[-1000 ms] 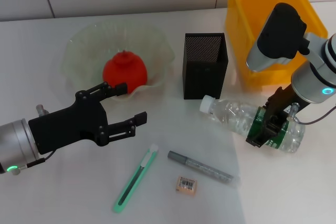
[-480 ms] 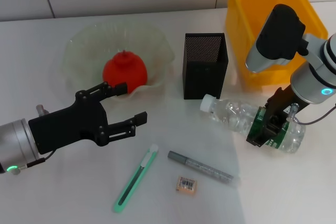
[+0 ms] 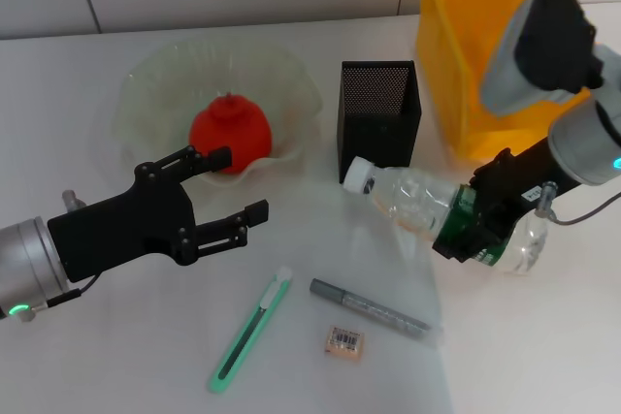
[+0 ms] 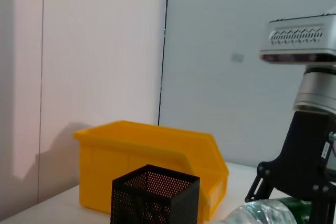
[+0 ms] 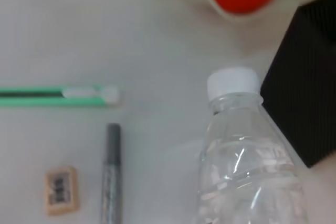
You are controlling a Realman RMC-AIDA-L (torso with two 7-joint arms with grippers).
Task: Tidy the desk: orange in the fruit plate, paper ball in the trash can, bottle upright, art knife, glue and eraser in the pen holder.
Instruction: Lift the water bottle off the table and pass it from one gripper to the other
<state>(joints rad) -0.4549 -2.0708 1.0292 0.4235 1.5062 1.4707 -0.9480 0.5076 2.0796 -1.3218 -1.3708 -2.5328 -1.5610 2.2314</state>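
Green-labelled bottle (image 3: 427, 206), text unreadable

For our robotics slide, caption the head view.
Right gripper tilts the bottle up beside the pen holder; left gripper open nearby.

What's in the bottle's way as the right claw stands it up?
The pen holder is close: the bottle cap sits just in front of it. The right claw grips the label end. Otherwise nothing visible blocks it.
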